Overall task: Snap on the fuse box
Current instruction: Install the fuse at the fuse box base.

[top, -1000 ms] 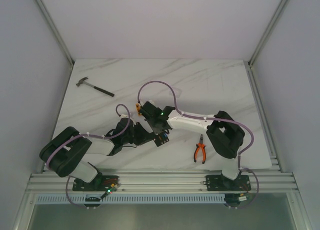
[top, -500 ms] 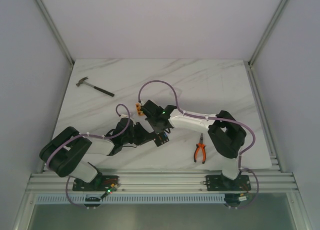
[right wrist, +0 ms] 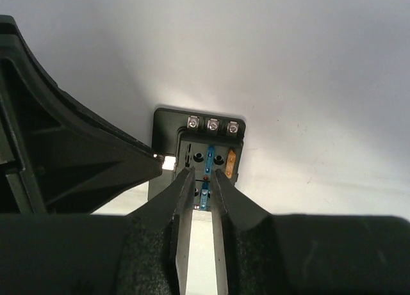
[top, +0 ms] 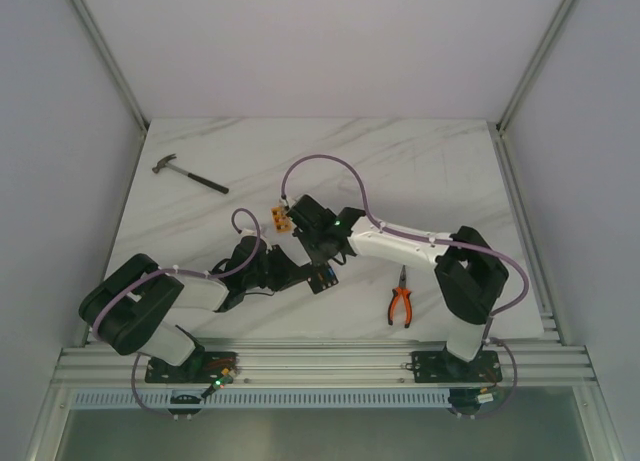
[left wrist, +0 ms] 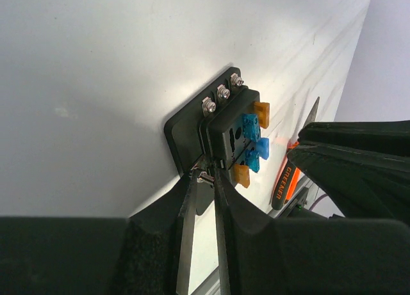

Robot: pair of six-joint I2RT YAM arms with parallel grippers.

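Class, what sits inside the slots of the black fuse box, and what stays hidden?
Three blue fuses sit between two orange fuses in the fuse box, beside three screws. The left gripper covers its near edge, so any slots there cannot be seen.

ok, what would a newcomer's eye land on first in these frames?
Both hands crowd the black fuse box near the middle of the table. The left hand pinches a metal tab at the box's edge, while the right hand sits narrow-fingered just over its blue and orange fuses. Off to the sides lie orange-handled pliers at right and a hammer at far left.
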